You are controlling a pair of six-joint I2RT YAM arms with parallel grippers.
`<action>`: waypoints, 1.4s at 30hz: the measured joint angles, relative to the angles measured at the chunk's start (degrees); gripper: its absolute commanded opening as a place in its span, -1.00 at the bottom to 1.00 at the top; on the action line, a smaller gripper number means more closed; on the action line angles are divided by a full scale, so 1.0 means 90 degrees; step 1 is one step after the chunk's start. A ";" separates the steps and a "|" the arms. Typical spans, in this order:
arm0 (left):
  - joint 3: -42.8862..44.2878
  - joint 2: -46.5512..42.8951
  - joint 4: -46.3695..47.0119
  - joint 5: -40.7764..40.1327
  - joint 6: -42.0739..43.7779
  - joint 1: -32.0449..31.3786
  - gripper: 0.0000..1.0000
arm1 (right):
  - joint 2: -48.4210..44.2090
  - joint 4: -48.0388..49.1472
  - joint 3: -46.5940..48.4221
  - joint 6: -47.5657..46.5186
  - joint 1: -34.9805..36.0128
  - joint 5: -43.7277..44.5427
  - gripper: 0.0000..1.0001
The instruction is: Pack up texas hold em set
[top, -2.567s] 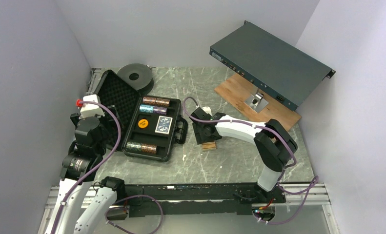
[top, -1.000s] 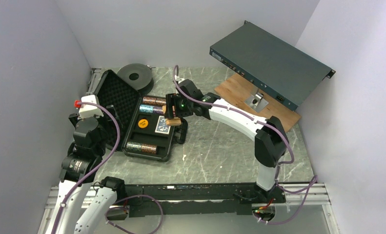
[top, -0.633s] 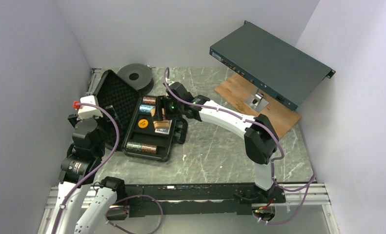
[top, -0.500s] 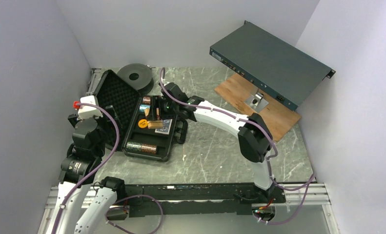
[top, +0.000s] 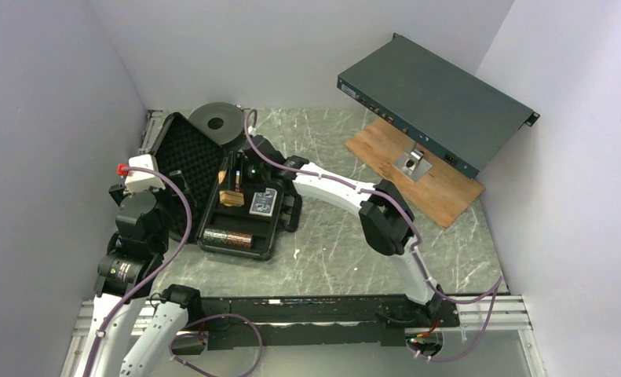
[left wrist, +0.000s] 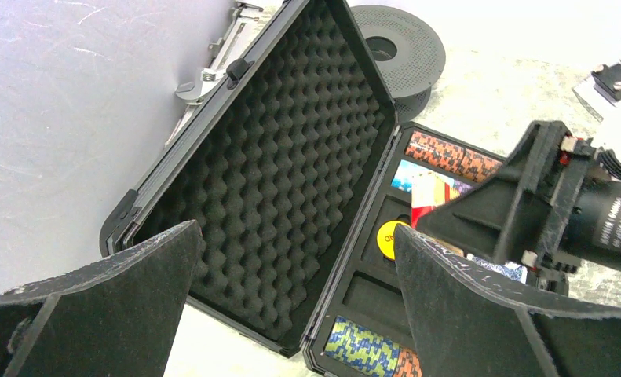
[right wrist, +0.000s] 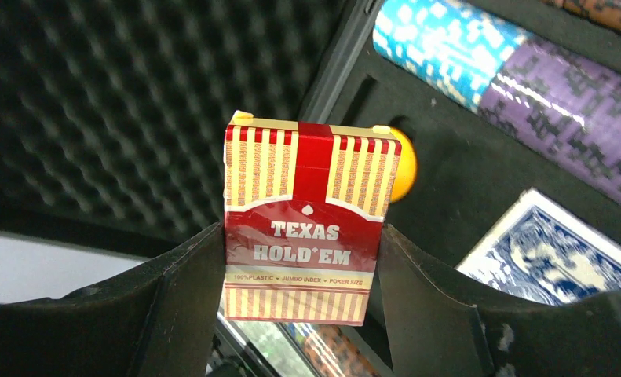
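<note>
Deck (right wrist: 303, 224), red and gold with "TEXAS HOLD'EM" on its face, stands upright, clamped by its two side edges between the fingers of the right gripper (right wrist: 301, 259). It hangs over the open case (top: 183, 149), above the tray and close to the hinge line.

Just behind the deck's upper right corner a yellow disc (right wrist: 405, 169) shows in its round pocket. Right of the gripper lies a blue deck (right wrist: 550, 251), flat in the tray. Beyond the fingertips and to the right runs a roll of chips (right wrist: 519, 71), blue at one end and purple at the other, with a brown roll (left wrist: 452, 155) in the slot past it. On the near side of the gripper another roll (top: 228, 237) fills the tray's near slot. Left of the fingers the egg-crate foam of the lid (left wrist: 275, 173) stands raised.

The left gripper (left wrist: 295, 232) has its fingers spread wide and holds nothing; it faces the lid foam from the case's outer side, well apart from the deck.

Past the lid's far corner sits a black spool (top: 217, 119). Far to the right gripper's right, a grey box (top: 432, 102) is propped over a wooden board (top: 440, 177).
</note>
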 measured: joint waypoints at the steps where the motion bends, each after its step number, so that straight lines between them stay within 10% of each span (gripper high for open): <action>1: -0.0005 0.0000 0.0000 0.0000 0.0000 0.0000 0.98 | 0.0126 -0.0005 0.0182 0.0078 0.0015 0.0053 -0.35; 17: -0.0012 0.0000 -0.0002 0.0046 0.0000 0.0000 0.98 | 0.0624 -0.0185 0.0729 0.0838 0.0199 0.0792 -1.00; 42: -0.0012 0.0000 -0.0002 0.0041 -0.0002 0.0000 0.98 | 0.1003 -0.0869 0.1100 0.1583 0.0408 0.1651 -1.00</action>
